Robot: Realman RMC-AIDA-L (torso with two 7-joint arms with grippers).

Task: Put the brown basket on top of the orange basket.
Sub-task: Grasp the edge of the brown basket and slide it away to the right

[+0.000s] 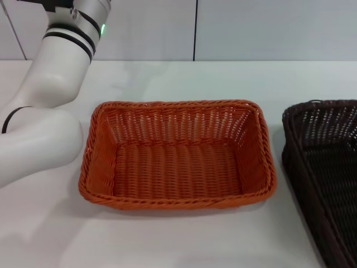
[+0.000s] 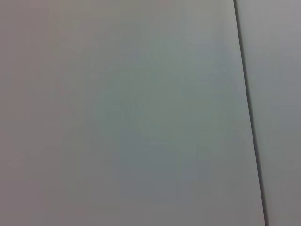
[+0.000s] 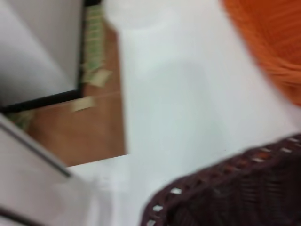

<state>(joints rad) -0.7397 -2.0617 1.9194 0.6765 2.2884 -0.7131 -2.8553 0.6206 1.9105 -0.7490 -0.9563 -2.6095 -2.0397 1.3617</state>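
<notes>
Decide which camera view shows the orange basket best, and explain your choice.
The head view: the whole orange basket sits mid-table, rim and empty inside visible. The right wrist view catches only a blurred corner of it. The left wrist view shows none of it.

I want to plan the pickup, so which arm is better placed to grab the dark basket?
Probably the right. The brown basket sits on the robot's right, beside the orange basket, and shows close up in the lower right corner of the right wrist view. The left arm is raised on the far side.

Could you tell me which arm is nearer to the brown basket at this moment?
Probably the right: its wrist view shows the brown basket close up. The left arm stands beyond the orange basket, on the far side from the brown one. Neither tool is visible.
</notes>
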